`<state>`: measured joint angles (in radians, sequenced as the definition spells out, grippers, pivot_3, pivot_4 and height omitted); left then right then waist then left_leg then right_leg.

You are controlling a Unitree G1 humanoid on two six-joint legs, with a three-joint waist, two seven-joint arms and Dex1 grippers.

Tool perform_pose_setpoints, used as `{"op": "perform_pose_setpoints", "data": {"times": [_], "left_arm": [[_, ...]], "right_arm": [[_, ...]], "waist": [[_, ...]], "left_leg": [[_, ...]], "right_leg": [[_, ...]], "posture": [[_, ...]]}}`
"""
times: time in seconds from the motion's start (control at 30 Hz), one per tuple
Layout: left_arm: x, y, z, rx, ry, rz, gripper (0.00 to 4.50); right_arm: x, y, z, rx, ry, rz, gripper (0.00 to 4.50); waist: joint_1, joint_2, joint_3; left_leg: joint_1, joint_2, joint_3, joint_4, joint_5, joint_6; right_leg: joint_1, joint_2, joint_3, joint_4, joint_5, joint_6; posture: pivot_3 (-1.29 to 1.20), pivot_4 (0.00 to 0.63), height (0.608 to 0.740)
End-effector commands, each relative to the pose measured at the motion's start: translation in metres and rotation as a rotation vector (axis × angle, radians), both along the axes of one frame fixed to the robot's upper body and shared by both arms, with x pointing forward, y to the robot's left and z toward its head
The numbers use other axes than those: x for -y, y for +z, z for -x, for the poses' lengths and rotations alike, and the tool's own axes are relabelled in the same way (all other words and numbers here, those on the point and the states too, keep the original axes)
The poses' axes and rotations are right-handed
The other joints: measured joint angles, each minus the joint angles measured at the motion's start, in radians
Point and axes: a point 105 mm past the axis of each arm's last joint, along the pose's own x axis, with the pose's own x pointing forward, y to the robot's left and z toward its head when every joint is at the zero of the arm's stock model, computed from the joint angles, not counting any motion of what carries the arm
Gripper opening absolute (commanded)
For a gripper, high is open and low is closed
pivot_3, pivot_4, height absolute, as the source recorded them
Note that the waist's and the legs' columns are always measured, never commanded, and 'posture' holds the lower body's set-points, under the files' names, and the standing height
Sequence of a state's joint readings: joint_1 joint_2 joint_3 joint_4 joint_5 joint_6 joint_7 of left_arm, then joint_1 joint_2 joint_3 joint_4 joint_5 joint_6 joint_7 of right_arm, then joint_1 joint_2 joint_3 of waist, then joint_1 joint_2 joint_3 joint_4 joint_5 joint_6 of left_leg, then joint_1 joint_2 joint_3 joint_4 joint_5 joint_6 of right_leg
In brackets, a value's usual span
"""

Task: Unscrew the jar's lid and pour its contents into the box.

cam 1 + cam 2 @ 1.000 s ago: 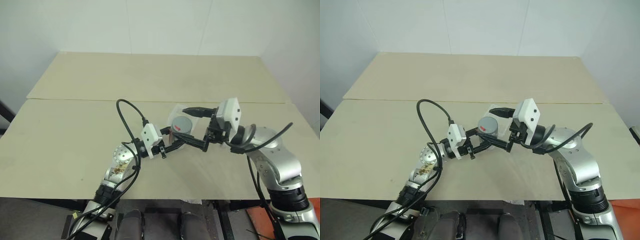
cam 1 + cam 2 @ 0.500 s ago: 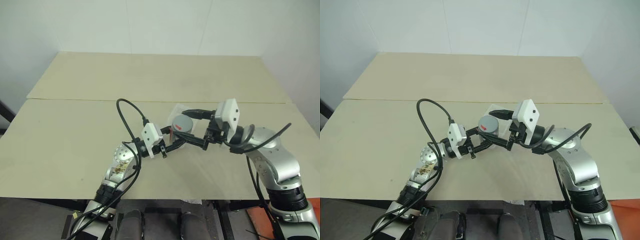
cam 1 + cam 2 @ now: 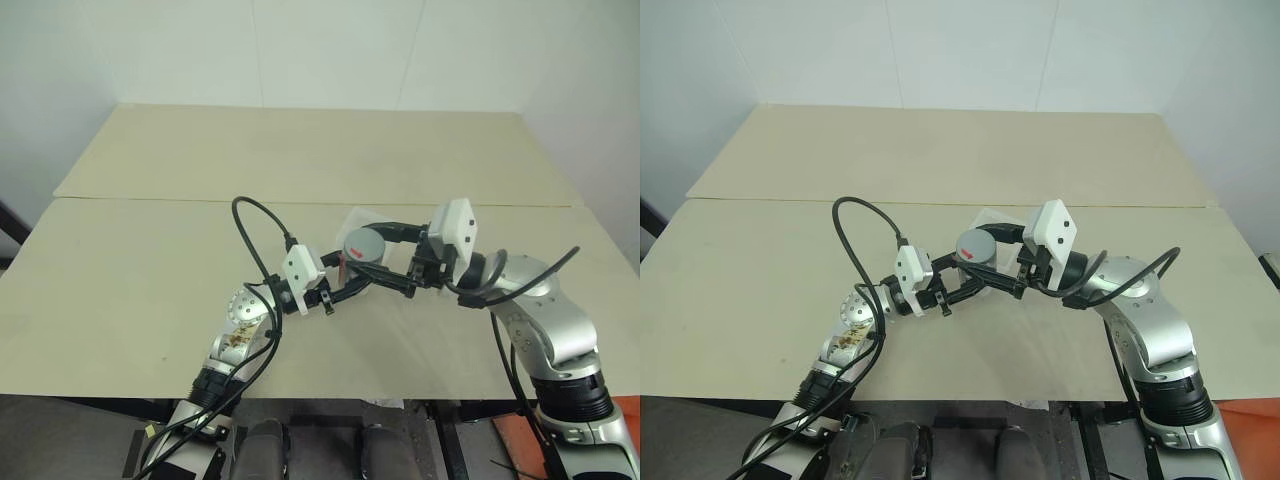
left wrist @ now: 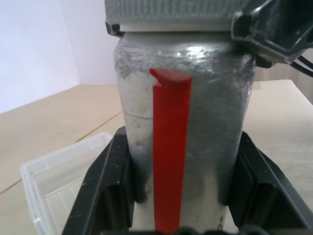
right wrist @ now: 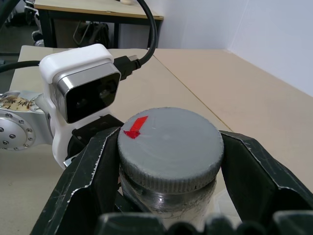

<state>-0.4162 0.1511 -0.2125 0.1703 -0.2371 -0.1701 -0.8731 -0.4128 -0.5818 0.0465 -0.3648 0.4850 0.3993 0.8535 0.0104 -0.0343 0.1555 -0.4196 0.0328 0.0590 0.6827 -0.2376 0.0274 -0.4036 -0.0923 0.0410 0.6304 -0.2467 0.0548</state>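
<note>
Grey and ribbed, the lid (image 5: 170, 143) caps the jar (image 4: 183, 117), which stands upright at the centre of the left eye view with its long axis vertical. My left tool (image 4: 183, 196) is clamped on the jar's body from the lower left. My right tool (image 5: 168, 161) reaches in from the right, jaws straddling the lid's rim and nearly touching it. Just behind, the box (image 4: 54, 183) rests on the surface (image 3: 150, 260), partly hidden by the jar and my right tool.
</note>
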Motion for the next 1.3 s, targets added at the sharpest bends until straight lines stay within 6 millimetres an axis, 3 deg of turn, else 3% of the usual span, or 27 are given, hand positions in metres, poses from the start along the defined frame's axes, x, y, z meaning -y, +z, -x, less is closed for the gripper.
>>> {"op": "perform_pose_setpoints", "data": {"times": [0.03,0.5,0.73,1.03,1.2,1.3], "left_arm": [[0.003,0.012,0.002,0.054,-0.018,0.022,2.02],[0.004,0.009,0.005,0.052,-0.027,0.017,2.02],[0.004,0.007,0.005,0.060,-0.028,0.005,2.02],[0.003,0.008,0.005,0.065,-0.027,0.003,2.02],[-0.003,0.009,0.004,0.074,-0.010,-0.017,2.02],[-0.013,0.015,-0.006,0.100,0.040,-0.047,2.02]], "right_arm": [[0.002,0.013,0.003,0.064,-0.008,-0.022,3.35],[0.002,0.015,0.004,0.069,-0.003,-0.029,3.35],[0.007,0.029,0.001,0.050,-0.028,-0.141,3.35],[0.030,0.038,-0.001,0.001,-0.149,-0.300,3.35],[0.072,0.018,-0.009,-0.032,-0.415,-0.275,3.35],[0.096,-0.022,-0.013,-0.163,-0.604,-0.167,3.35]], "waist": [[0.000,0.000,0.000],[0.000,0.000,0.000],[0.000,0.000,0.000],[0.001,0.000,0.000],[0.002,0.000,0.000],[0.001,0.000,0.000]], "left_leg": [[0.000,0.000,0.000,0.000,0.000,0.000],[0.000,0.000,0.000,0.000,0.000,0.000],[0.000,0.000,0.000,0.000,0.000,0.000],[0.000,0.000,0.000,0.000,0.000,0.000],[0.000,0.000,0.000,0.000,0.000,0.000],[0.000,0.000,0.000,0.000,0.000,0.000]], "right_leg": [[0.000,0.000,0.000,0.000,0.000,0.000],[0.000,0.000,0.000,0.000,0.000,0.000],[0.000,0.000,0.000,0.000,0.000,0.000],[0.000,0.000,0.000,0.000,0.000,0.000],[0.000,0.000,0.000,0.000,0.000,0.000],[0.000,0.000,0.000,0.000,0.000,0.000]], "posture": [[0.00,0.150,0.740],[0.00,0.150,0.740],[0.00,0.150,0.740],[0.00,0.150,0.740],[0.00,0.150,0.740],[0.00,0.150,0.740]]}}
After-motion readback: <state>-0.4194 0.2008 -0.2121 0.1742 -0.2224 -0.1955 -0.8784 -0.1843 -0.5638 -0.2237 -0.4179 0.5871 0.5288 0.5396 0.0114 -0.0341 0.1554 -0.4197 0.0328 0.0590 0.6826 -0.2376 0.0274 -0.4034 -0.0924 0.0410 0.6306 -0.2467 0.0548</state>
